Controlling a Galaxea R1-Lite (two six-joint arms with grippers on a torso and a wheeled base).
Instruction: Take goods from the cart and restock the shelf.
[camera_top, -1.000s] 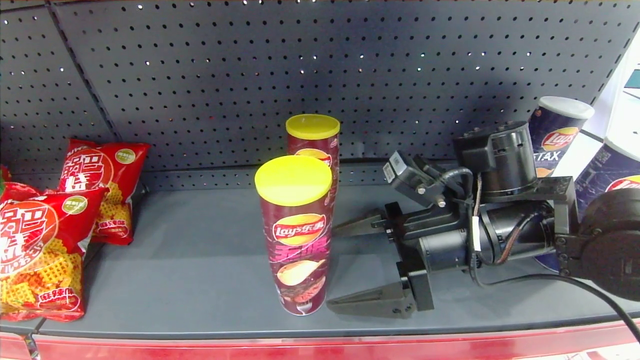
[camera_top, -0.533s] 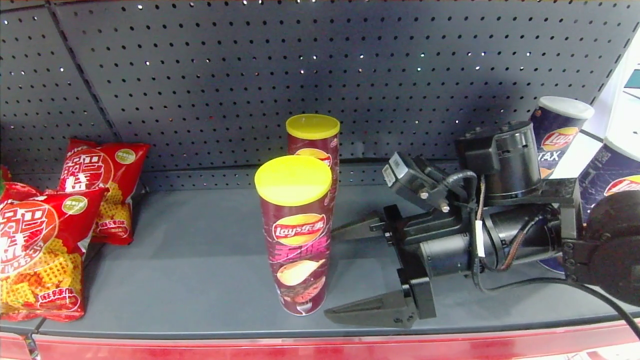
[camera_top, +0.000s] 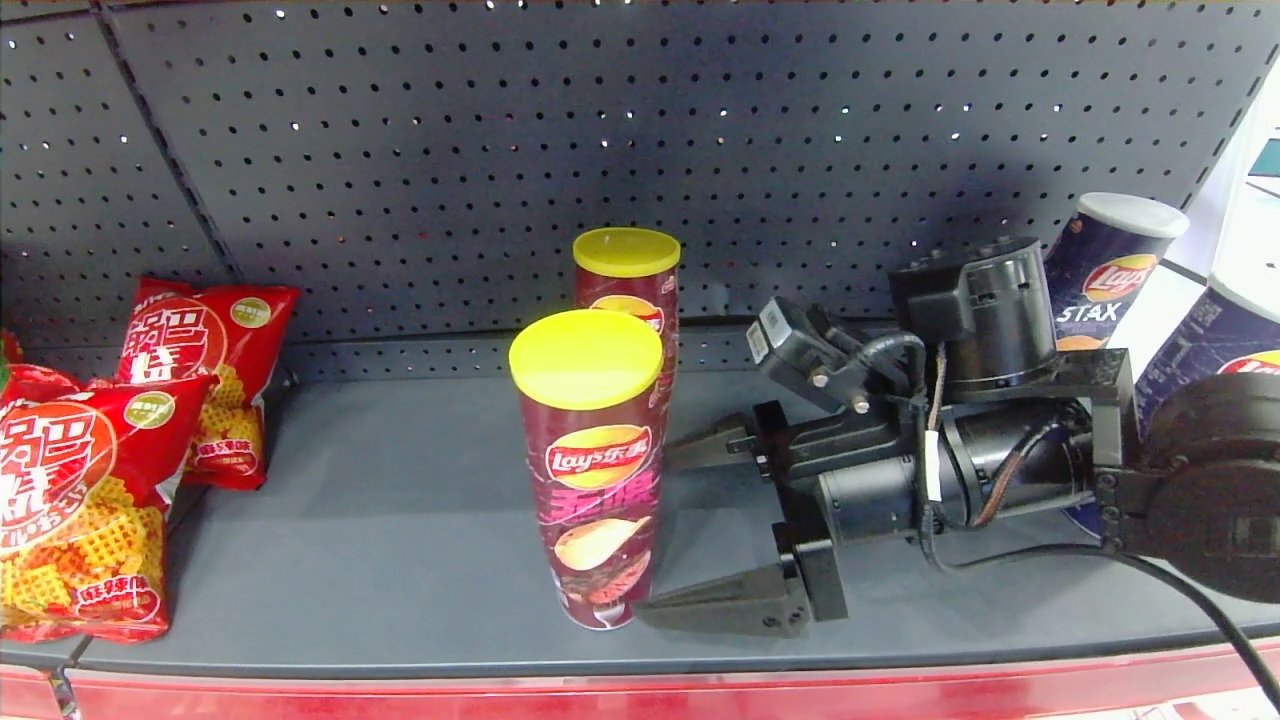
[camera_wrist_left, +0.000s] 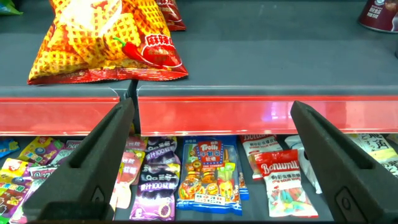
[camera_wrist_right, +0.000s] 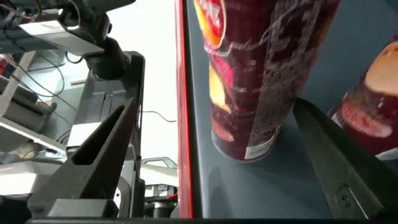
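Right pincer (camera_top: 655, 538) edged left; lower finger now just beside front chip can (camera_top: 590, 470).

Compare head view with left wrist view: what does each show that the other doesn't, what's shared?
Head view: right gripper, open beside the front can, back can behind it, blue cans at right, pegboard.
Left wrist view: left gripper, open; candy packs on the level under the red edge.
Both: red snack bag lying on the grey shelf, that red edge; a cropped dark can base in the wrist view may be the front can.
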